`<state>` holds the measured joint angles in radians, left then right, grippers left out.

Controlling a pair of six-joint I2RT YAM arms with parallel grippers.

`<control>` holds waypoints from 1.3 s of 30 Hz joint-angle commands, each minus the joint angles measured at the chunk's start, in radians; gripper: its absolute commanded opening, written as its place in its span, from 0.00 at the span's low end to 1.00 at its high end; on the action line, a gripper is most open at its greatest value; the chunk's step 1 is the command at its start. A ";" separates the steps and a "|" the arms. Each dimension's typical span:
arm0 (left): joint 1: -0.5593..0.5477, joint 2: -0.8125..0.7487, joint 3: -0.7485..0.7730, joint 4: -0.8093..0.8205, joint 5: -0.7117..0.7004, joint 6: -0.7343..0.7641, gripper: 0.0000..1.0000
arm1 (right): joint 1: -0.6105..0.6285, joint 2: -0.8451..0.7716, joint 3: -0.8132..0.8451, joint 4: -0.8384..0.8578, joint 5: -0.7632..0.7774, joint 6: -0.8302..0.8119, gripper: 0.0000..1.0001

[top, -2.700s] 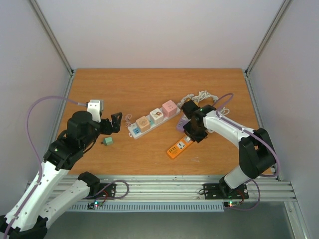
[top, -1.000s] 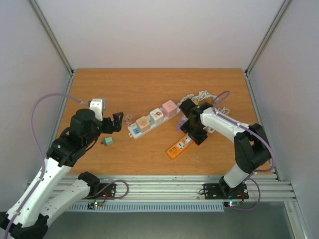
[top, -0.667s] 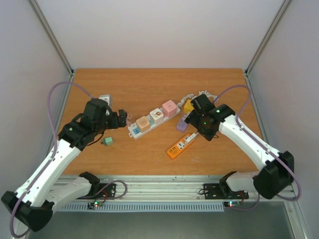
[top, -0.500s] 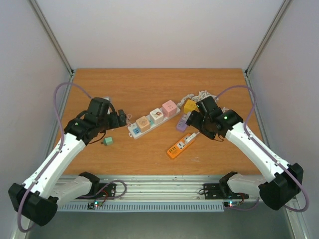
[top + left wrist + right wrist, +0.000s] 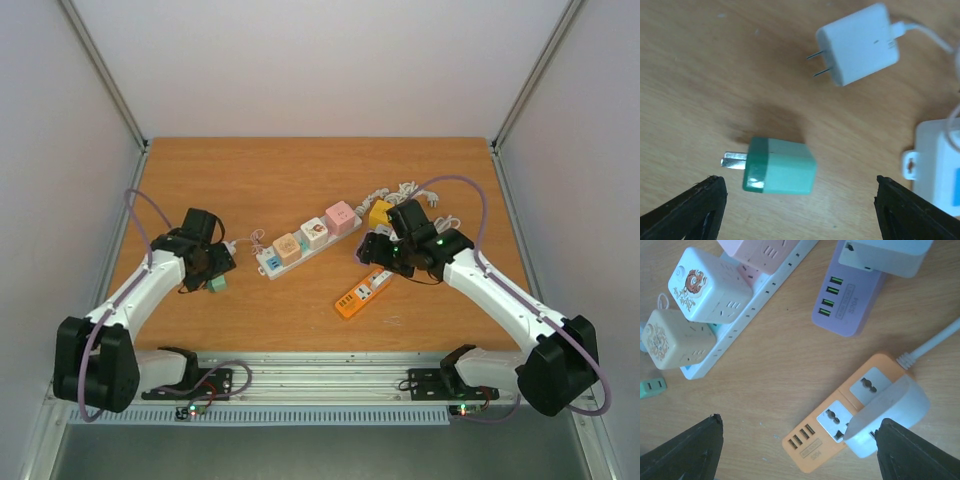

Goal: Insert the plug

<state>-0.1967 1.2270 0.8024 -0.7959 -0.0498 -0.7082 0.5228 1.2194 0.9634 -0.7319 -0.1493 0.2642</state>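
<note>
A loose green plug (image 5: 780, 166) lies on its side on the wooden table, its two flat prongs (image 5: 735, 160) pointing left; it also shows as the green plug (image 5: 216, 284) from above. My left gripper (image 5: 797, 212) hovers right over it, open, one finger to each side and neither touching it. A white adapter (image 5: 857, 45) with bare prongs lies just beyond. My right gripper (image 5: 800, 450) is open and empty above the orange power strip (image 5: 832, 437), which carries a white plug (image 5: 887, 422) tilted over its sockets.
A long white power strip (image 5: 757, 305) holds a white cube (image 5: 707, 285), a beige cube (image 5: 675, 340) and a pink cube (image 5: 341, 216). A purple strip (image 5: 847, 300) lies beside the orange one, and a yellow block (image 5: 380, 213) and white cables (image 5: 410, 190) sit behind.
My left gripper has swung down from the white strip's end to sit over the green plug. My right arm has lifted its gripper a little higher above the orange strip.
</note>
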 commanded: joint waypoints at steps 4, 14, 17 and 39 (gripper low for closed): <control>0.004 0.021 -0.079 0.037 -0.039 -0.060 0.81 | 0.006 0.031 0.019 0.055 -0.018 -0.082 0.83; 0.003 0.117 -0.078 0.120 -0.038 -0.036 0.70 | 0.006 0.042 0.043 0.064 -0.002 -0.091 0.79; 0.003 0.137 -0.081 0.142 -0.039 -0.041 0.73 | 0.006 0.041 0.048 0.062 0.009 -0.094 0.79; 0.004 -0.074 -0.089 0.101 0.156 -0.021 0.28 | 0.033 0.062 0.031 0.315 -0.145 -0.151 0.74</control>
<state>-0.1967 1.2221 0.7174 -0.6712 0.0135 -0.7399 0.5285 1.2781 0.9958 -0.5449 -0.2165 0.1394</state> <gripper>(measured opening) 0.500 0.745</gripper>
